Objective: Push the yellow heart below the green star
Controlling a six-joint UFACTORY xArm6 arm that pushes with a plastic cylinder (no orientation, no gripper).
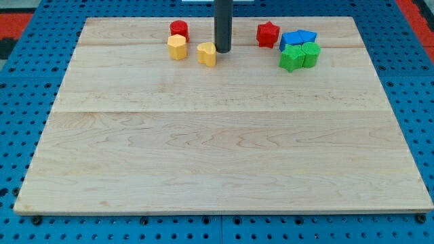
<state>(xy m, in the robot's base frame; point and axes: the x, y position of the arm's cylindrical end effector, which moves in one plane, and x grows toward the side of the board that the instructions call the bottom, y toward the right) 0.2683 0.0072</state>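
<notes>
The yellow heart [207, 53] lies near the view's top, left of centre, on the wooden board [224, 163]. My tip [222, 50] stands just to the heart's right, touching or nearly touching it. The green star [292, 58] lies at the top right, close against a second green block [310, 54]. The heart is well to the left of the star, at about the same height in the view.
A yellow hexagonal block [177, 47] and a red cylinder [179, 29] sit left of the heart. A red star [268, 34] and two blue blocks [298, 38] lie above and beside the green pair. The board rests on a blue perforated table [20, 81].
</notes>
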